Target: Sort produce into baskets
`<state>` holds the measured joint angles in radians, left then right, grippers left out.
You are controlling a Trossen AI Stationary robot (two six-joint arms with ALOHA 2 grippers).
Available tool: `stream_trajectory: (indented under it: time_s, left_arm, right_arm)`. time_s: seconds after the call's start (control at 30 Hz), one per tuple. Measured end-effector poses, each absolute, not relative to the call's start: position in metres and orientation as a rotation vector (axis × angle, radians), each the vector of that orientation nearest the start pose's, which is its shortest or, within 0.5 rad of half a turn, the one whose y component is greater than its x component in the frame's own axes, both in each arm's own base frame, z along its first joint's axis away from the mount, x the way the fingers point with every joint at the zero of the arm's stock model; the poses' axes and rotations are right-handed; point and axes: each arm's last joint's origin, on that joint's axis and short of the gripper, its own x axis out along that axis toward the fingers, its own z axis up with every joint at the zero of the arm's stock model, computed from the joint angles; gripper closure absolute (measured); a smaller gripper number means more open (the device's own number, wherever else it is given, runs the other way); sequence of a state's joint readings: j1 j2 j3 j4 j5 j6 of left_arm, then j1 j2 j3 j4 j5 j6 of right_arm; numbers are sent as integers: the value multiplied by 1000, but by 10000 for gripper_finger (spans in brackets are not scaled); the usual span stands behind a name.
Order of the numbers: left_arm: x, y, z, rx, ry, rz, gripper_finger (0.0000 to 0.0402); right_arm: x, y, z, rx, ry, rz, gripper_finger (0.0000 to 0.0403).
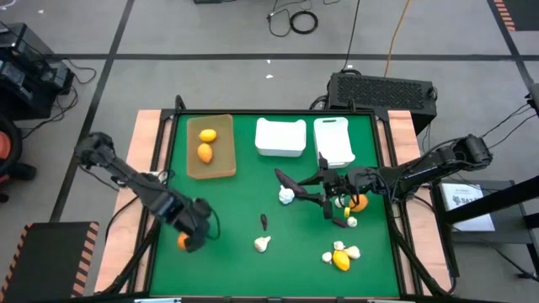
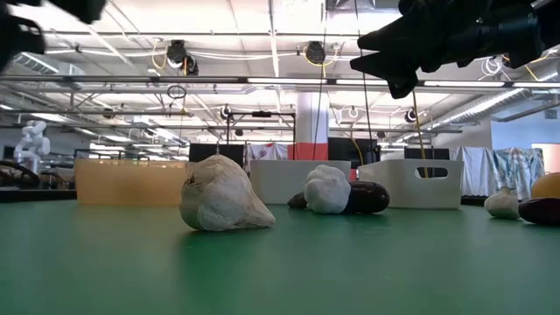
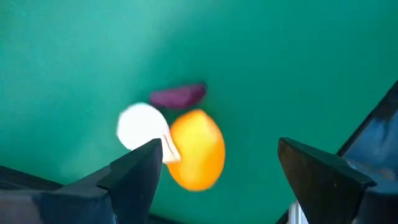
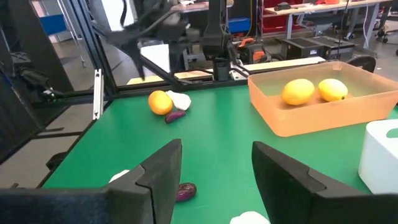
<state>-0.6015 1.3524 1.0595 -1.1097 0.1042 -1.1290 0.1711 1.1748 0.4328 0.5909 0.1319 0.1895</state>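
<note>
A cluster of an orange fruit (image 3: 196, 149), a white garlic bulb (image 3: 142, 126) and a purple eggplant piece (image 3: 178, 95) is revealed beneath the left gripper (image 3: 217, 171) only in the two wrist views, since all but the fruit is hidden under that arm from above. Three baskets are counted at the table's far side: one tan tray (image 1: 210, 146) with two yellow-orange fruits (image 1: 205, 144) inside, and two white bins (image 1: 280, 137). The left gripper's fingers are spread with nothing between them; the right gripper (image 1: 324, 190), held above the table right of centre, is likewise parted and empty.
</note>
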Motion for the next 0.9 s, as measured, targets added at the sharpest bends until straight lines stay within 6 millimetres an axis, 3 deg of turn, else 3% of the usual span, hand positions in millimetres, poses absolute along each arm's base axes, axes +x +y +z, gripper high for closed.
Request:
stream_trajectory:
  time_s: [0.2,0.37,0.9]
  left_arm:
    - [188,-158,229,-476,1620,254,75]
    - [191,-168,213,-476,1722,281,75]
    - [196,-168,176,-438,1821,431,75]
  right_arm:
    - [232,36,215,154,110,25,216]
    - [233,36,217,142,96,25,216]
    - [233,36,217,130,96,25,216]
